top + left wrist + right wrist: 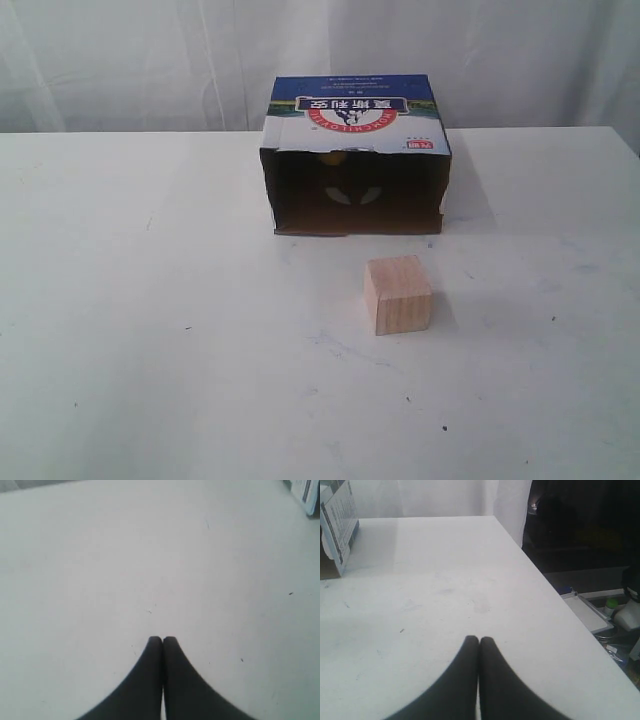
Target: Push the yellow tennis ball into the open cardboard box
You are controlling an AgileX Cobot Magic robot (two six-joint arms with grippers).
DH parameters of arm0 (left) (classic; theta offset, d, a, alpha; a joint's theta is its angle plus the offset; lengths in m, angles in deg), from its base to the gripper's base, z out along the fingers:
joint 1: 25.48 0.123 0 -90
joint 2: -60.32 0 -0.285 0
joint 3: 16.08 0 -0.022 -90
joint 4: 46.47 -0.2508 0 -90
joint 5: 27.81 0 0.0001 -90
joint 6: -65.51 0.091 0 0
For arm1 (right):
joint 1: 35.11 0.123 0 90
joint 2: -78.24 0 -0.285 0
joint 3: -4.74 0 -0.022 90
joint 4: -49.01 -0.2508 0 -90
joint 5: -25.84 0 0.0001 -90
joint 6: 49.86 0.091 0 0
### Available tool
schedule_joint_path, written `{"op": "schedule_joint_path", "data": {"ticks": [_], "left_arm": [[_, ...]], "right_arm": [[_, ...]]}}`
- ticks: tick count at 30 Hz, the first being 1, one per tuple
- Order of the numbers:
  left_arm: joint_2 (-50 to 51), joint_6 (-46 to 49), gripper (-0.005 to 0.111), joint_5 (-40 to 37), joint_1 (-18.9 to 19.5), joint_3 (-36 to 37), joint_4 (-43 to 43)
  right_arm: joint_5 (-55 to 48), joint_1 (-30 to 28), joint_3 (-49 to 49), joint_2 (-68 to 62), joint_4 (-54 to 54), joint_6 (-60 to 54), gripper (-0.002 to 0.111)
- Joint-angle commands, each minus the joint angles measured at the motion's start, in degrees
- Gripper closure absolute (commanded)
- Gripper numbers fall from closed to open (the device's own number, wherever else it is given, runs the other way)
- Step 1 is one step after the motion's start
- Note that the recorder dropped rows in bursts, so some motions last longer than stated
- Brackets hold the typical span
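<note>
White table (150,300), open cardboard box (357,120), wooden cube (398,293) before its mouth (apart), left pincer (162,640), right pincer (479,640) both closed, empty.

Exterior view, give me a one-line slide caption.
Open box on a white table, its dark opening facing the camera, a wooden cube apart in front; no arms in view.

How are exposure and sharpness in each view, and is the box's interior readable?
Exterior view: even, slightly soft light; the open cardboard box is deeply shadowed inside, contents unreadable; the wooden cube casts a faint shadow. Left wrist view: flat, greyish, the left gripper a featureless black silhouette. Right wrist view: bright table, the right gripper equally black, room beyond the table underexposed.
</note>
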Motion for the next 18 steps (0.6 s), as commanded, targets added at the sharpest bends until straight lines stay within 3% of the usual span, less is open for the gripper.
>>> {"op": "schedule_joint_path", "data": {"ticks": [1, 4, 6, 9, 11, 18], "left_arm": [[0.72, -9.62, 0.107, 15.22, 2.02, 10.33, -6.57], [-9.51, -10.8, 0.107, 13.81, 5.66, 19.43, -7.46], [-16.85, -10.8, 0.107, 13.66, 6.04, 24.35, -7.46], [-17.69, -9.82, 0.107, 12.85, 5.93, 24.94, -7.22], [-17.69, -9.82, 0.107, 8.13, 5.93, 24.94, -6.25], [-17.69, -9.97, 0.107, 8.04, 5.93, 24.94, -6.53]], "right_arm": [[0.62, 0.02, -0.14, 0.34, 0.2, 0.1, 0.108], [0.75, 0.02, -0.14, 0.34, 0.2, 0.1, 0.108], [0.75, 0.02, -0.14, 0.34, 0.2, 0.1, 0.108], [0.63, 0.02, -0.14, 0.34, 0.2, 0.1, 0.108], [0.63, 0.02, -0.14, 0.34, 0.2, 0.1, 0.108], [0.63, 0.02, -0.14, 0.34, 0.2, 0.1, 0.108]]}}
